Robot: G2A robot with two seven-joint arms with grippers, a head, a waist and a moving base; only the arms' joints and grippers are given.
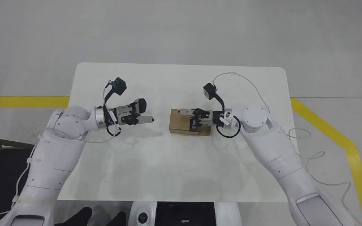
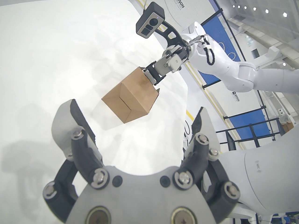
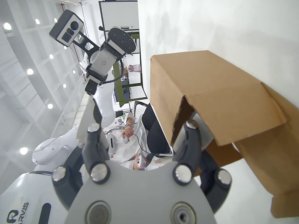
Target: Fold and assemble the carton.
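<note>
1. The carton [image 1: 182, 120] is a brown cardboard box lying on its side near the middle of the white counter [image 1: 169, 169], between the two arms.
2. The right gripper [image 1: 197, 119] is at the carton's open end, the end that faces the right arm.
3. Its fingers are spread and are not pinching anything. One finger [image 3: 190, 131] is tucked inside the opening under the upper panel, and the other finger [image 3: 94, 117] is outside, well clear of the cardboard.
4. A loose flap [image 3: 264, 162] sticks out from that open end, next to the inner finger.
5. The left gripper [image 1: 148, 119] is well above the counter on the carton's other side, near it but not touching.
6. Its fingers are also spread wide, with nothing between them, and they point towards the carton.
7. The end of the carton facing the left gripper is closed, with a straight seam running across it in the left wrist view.
</note>
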